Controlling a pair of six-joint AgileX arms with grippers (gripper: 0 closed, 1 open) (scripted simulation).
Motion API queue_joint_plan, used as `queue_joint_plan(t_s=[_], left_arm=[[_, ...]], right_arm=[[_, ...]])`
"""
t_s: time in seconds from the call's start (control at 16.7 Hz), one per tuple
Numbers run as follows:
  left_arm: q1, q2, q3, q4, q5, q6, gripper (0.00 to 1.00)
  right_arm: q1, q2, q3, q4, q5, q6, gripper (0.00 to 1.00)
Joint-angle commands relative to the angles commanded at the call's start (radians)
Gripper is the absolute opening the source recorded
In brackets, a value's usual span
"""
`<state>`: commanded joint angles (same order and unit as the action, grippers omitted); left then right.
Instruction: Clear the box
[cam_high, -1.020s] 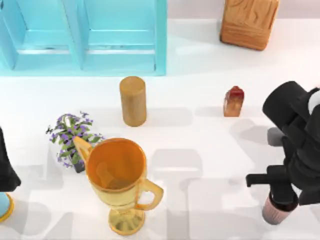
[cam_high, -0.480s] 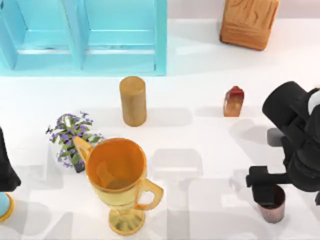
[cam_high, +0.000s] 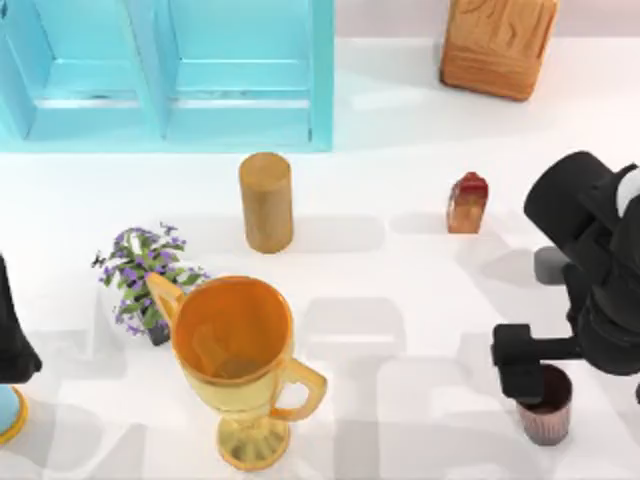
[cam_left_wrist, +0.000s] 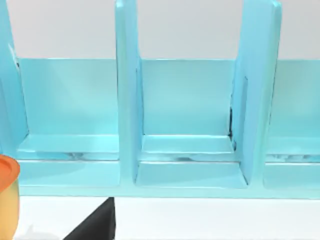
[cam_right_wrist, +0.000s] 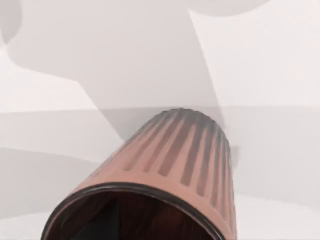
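A: Top view first: what is changing at the right arm?

B: The right gripper (cam_high: 533, 372) is drawing up slightly from the small ribbed reddish-brown cup (cam_high: 545, 405) near the table's front right. A second ago the cup was lying tipped and paler beneath the fingers; now it is standing upright with its dark mouth facing up. I cannot tell whether the fingers are pinching it or loosening. The left gripper is sitting parked at the left edge; its fingers I cannot tell either.

A: And for the task?

B: Little seems to be progressing. The large orange-brown wooden box with carved swirl grain (cam_high: 498, 45) is sitting at the far right of the table, well apart from the cup and from the turquoise blue shelf cabinet (cam_high: 170, 75). I judge the arm is dealing with the cup rather than the box.

A: How is the box lying?

B: It is standing with its carved face upward, leaning slightly, its long axis running toward the far edge.
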<state>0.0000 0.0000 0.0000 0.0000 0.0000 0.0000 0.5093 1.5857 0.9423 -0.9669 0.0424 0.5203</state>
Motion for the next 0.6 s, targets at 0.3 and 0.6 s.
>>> queue_joint_plan(t_s=[0.3, 0.6], left_arm=[[0.0, 0.0, 0.0, 0.0, 0.0, 0.0, 1.0], [0.0, 0.0, 0.0, 0.0, 0.0, 0.0, 1.0]], right_arm=[[-0.002, -0.046, 0.17, -0.235, 0.0, -0.002, 1.0], [-0.006, -0.088, 0.281, -0.372, 0.0, -0.007, 1.0]])
